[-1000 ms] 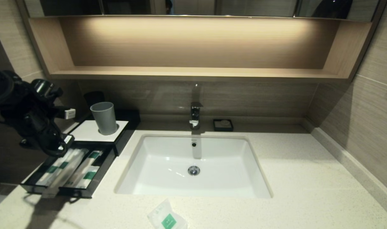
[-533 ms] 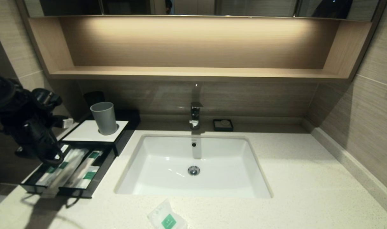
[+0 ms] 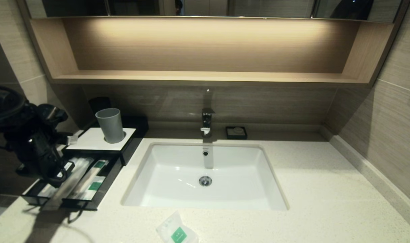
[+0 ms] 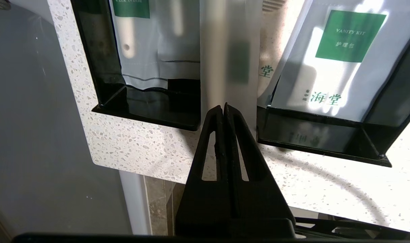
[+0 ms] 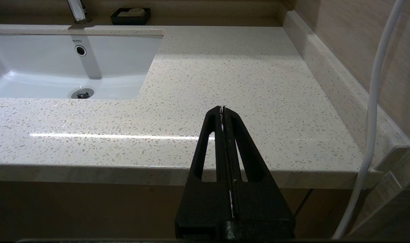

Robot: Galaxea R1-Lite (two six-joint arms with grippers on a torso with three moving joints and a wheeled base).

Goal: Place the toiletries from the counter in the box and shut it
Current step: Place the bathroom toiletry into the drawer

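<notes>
I'm seeing the left gripper (image 4: 224, 107) angling down over the box (image 3: 100, 143) drawer at the counter's (image 3: 309, 189) left edge, shut and empty above a clear-wrapped stick (image 4: 230, 50). Right gripper (image 5: 223, 108) is idling off the front edge, fingers together.

Black left gripper (image 4: 224, 107), slotted triangular fingers (image 4: 210, 148), black cable (image 5: 370, 111)

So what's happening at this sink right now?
The left gripper is shut and empty above a long clear-wrapped stick lying in the open drawer of the box on the counter, left of the sink. Other packets already lie in the drawer. A sachet with a green label is on the counter in front of the sink. The right gripper is shut and idle off the counter's right front edge.
</notes>
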